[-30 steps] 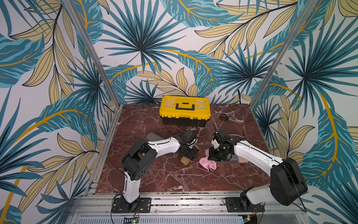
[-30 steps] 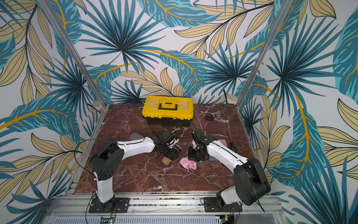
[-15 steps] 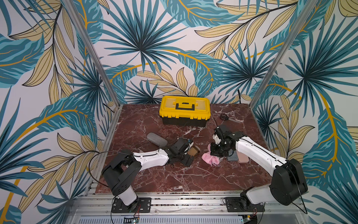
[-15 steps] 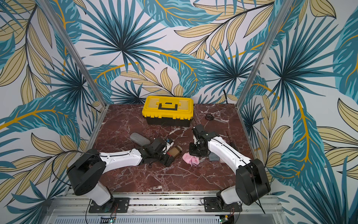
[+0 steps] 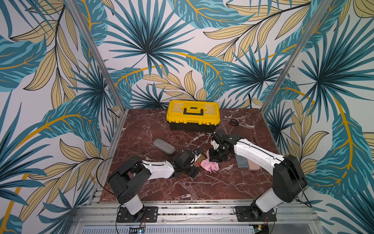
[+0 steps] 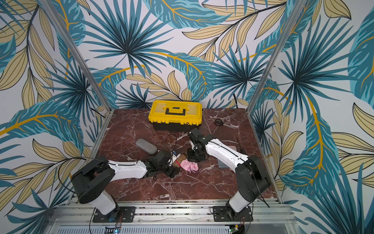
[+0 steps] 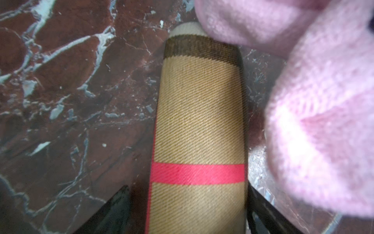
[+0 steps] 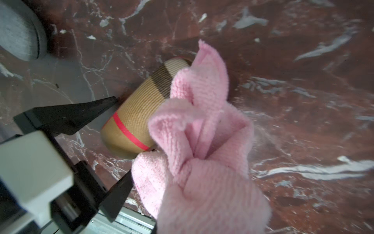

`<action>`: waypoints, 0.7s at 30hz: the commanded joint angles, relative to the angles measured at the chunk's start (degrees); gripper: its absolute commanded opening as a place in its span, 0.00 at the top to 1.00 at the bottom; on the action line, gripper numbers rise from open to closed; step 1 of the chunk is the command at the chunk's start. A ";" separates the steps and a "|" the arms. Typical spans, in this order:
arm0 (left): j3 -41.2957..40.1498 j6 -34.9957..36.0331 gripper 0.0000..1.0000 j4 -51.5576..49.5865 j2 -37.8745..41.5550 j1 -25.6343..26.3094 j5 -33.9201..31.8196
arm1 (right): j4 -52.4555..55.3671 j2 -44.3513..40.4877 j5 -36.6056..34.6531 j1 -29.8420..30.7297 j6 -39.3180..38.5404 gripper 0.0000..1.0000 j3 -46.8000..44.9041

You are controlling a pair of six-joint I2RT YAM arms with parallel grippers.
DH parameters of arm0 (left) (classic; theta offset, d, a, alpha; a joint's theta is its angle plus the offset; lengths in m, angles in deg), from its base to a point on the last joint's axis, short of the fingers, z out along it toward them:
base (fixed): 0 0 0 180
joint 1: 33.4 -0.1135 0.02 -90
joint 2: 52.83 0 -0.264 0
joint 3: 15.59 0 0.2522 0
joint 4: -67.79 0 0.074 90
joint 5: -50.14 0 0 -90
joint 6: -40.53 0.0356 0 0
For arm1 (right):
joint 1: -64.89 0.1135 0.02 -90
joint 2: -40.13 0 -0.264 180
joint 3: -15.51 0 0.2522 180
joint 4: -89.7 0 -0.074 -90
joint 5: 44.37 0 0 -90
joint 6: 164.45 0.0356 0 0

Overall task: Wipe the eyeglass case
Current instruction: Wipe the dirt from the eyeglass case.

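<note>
Nearest the base rail, the left arm lies low and stretched out over the red-brown marble tabletop (image 5: 162, 192). A second ago it reached farther forward over the table. The left gripper (image 8: 123, 137) brackets the tan woven-fabric eyeglass case with a red stripe and a dark band (image 7: 199, 121), which lies flat on the marble between the two black fingers (image 8: 81, 113). One finger touches the case's side and the other shows a dark sliver beside it, so they do not clamp the case but only fence it in.

Just past those fingertips, the pink terry cloth (image 8: 202, 162) now drapes over the case's far, dark-banded end. A second ago it lay on the marble beside the case. The right gripper (image 5: 214, 160) is clenched on the bunched cloth, directly above it. Contact is therefore made, and I judge the wiping stroke to be starting rather than done, since most of the tan fabric is uncovered.

Well beyond the left fingers lies a grey oval felt case (image 5: 164, 146). Farther still, by the back wall, stand a yellow plastic toolbox with a black handle (image 5: 192, 114) and black-handled scissors (image 5: 234, 122).
</note>
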 commanded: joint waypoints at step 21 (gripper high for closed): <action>-6.46 2.59 0.48 10.43 0.74 0.20 1.97 | -1.62 8.93 8.20 1.64 3.24 1.00 5.94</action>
